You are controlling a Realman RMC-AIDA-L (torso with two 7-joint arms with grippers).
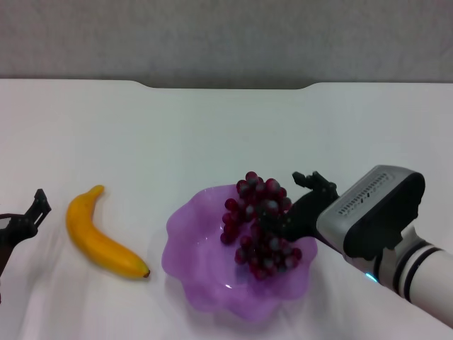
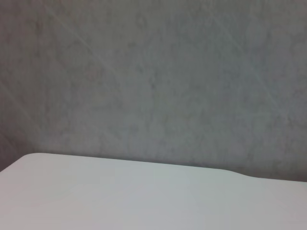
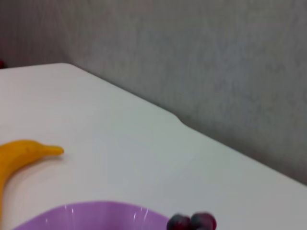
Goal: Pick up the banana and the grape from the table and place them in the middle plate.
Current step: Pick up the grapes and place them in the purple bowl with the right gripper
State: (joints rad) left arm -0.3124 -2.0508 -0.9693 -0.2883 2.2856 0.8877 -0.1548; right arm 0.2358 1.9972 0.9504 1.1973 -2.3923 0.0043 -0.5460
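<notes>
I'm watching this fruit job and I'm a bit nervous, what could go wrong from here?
1. The right gripper sits right at the grapes, which lie toward the right side of the purple plate. Pulling away could drag the bunch over the rim.
2. The banana lies on the table, left of the plate. The left gripper is beside it, and a poor approach could nudge the curved fruit and make it roll.

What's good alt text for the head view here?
The right hand is at the grape bunch, which sits in the middle plate, a purple scalloped dish near the front of the white table. The banana lies on the table to the plate's left, untouched, with the left hand close beside it at the view's edge.
</notes>
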